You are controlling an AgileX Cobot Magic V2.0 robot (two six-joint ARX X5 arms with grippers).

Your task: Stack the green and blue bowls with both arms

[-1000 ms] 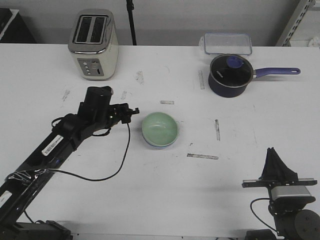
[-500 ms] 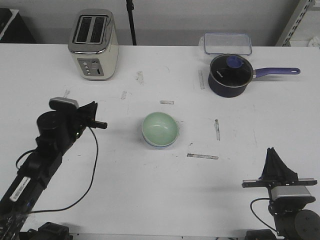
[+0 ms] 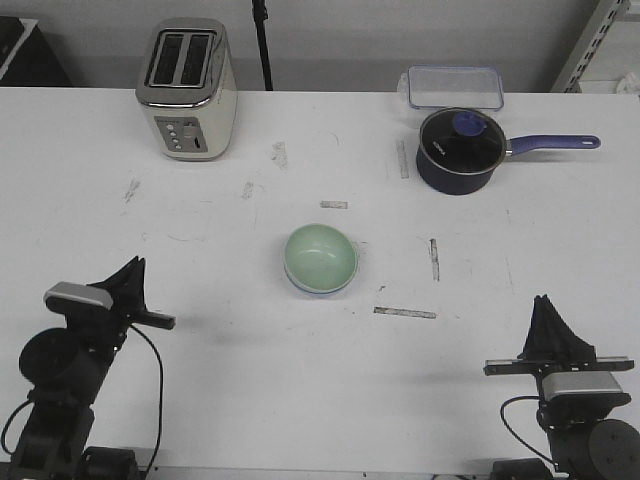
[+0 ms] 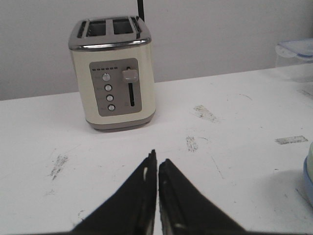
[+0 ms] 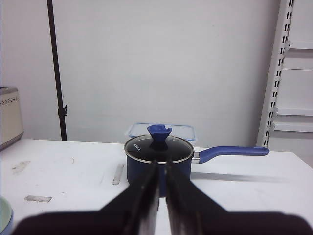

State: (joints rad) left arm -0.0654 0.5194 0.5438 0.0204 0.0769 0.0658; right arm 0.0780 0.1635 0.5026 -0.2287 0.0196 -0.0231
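The pale green bowl (image 3: 320, 256) sits nested inside the blue bowl (image 3: 322, 293), of which only a thin rim shows beneath it, at the table's middle. In the left wrist view the stacked pair appears only as a sliver, the green bowl (image 4: 310, 162) above the blue bowl (image 4: 308, 183). My left gripper (image 3: 132, 266) is shut and empty near the front left corner, well away from the bowls. My right gripper (image 3: 545, 304) is shut and empty at the front right. In their own views the left gripper (image 4: 157, 157) and right gripper (image 5: 161, 164) hold nothing.
A cream toaster (image 3: 188, 88) stands at the back left. A dark navy saucepan (image 3: 459, 150) with a purple handle and a clear lidded container (image 3: 452, 86) are at the back right. Grey tape marks dot the white table (image 3: 300, 380).
My left arm has pulled back from beside the bowls to the front left corner of the table. The bowls and the right arm have stayed put.
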